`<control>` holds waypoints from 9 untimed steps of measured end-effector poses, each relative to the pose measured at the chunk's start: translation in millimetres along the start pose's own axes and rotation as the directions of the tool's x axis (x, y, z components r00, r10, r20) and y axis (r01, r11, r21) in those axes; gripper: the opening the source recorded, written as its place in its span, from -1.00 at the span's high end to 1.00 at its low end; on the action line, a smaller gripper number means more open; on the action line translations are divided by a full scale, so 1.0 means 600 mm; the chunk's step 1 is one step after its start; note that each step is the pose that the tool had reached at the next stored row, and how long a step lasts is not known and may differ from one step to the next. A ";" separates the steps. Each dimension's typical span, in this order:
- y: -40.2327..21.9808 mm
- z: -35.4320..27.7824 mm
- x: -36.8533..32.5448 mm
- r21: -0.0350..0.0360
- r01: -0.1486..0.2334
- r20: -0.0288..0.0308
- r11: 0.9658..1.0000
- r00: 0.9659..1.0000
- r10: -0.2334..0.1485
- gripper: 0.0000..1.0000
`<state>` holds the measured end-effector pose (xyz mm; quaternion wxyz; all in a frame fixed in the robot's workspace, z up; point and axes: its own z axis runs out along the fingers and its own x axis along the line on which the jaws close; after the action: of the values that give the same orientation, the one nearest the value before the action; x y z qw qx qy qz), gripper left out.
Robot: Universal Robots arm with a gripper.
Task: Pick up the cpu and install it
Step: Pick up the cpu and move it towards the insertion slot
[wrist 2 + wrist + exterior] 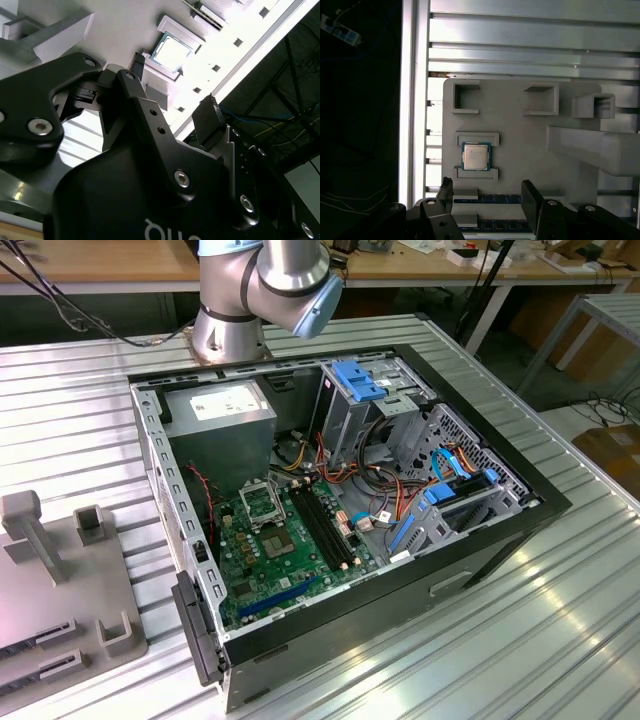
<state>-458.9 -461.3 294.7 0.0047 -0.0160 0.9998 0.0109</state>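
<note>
**Exterior view:** pale grey moulded tray [60, 585] at the exterior view's left, beside the open black computer case [350, 625].

**First wrist view:** black two-finger gripper [487, 192], jaws apart and empty, near the small silver-topped square cpu [476, 156] (seated in its tray recess).

**Second wrist view:** the jaws should straddle the cpu's edges squarely.

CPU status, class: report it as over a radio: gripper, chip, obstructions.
Gripper open, empty, apart from the cpu. Cpu flat on grey tray, between two raised rails. Nothing lying on it.

Silver arm joint [262, 280], pale blue cap [318, 308], matte black claw [486, 186], silver hex screws [182, 178]
</note>
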 end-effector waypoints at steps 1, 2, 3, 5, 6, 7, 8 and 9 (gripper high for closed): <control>0.000 0.000 0.000 0.000 0.000 0.000 1.000 1.000 0.000 -0.32; 0.000 0.000 0.000 0.000 0.000 0.000 1.000 1.000 0.000 -0.32; 0.000 0.000 0.000 0.000 0.000 0.000 1.000 1.000 0.000 -0.32; 0.000 0.000 0.000 0.000 0.000 0.000 1.000 1.000 0.000 -0.32; 0.000 0.000 0.000 0.000 0.000 0.000 1.000 1.000 0.000 -0.32; 0.000 0.000 0.000 0.000 0.000 0.000 1.000 1.000 0.000 -0.32; 0.000 0.000 0.000 0.000 0.000 0.000 1.000 1.000 0.000 -0.32; 0.000 0.000 0.000 0.000 0.000 0.000 1.000 1.000 0.000 -0.32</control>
<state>-458.9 -461.4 294.4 0.0047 -0.0160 0.9998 0.0109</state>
